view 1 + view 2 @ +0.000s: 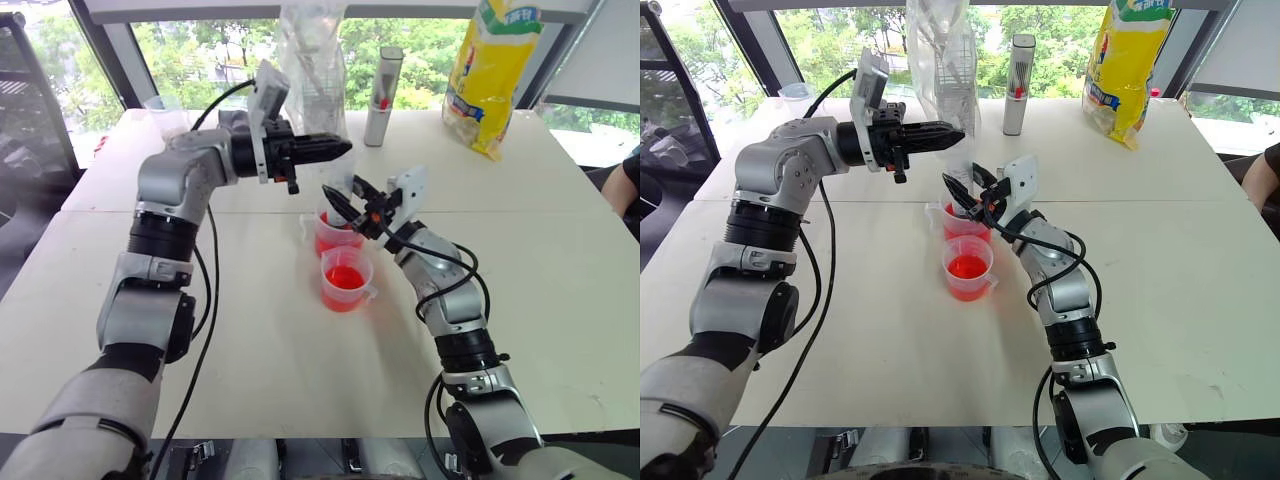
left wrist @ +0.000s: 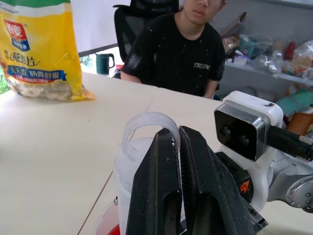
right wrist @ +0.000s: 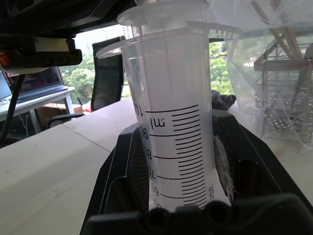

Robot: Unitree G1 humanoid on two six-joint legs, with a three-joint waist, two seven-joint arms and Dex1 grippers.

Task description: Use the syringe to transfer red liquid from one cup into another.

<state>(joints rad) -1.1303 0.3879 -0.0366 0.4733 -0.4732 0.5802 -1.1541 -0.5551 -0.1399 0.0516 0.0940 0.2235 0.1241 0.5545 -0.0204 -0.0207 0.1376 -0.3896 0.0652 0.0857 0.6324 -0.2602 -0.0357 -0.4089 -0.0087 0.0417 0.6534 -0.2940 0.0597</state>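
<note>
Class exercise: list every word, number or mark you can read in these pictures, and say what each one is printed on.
"ml", with partial scale numbers "10", "06", "8", "7", "6": the syringe barrel.
"TREN", partly hidden: a person's black T-shirt.
"WORLD" logo: the yellow snack bag; its Chinese characters are not clearly legible.
Red mark on the grey metal cylinder: too small to read.

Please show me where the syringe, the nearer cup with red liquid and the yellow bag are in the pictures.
syringe (image 3: 176,122): right wrist view, on the clear barrel beside the printed marks.
nearer cup (image 1: 347,277): left eye view, on the red liquid inside it.
yellow bag (image 1: 490,70): left eye view, on its front face.
</note>
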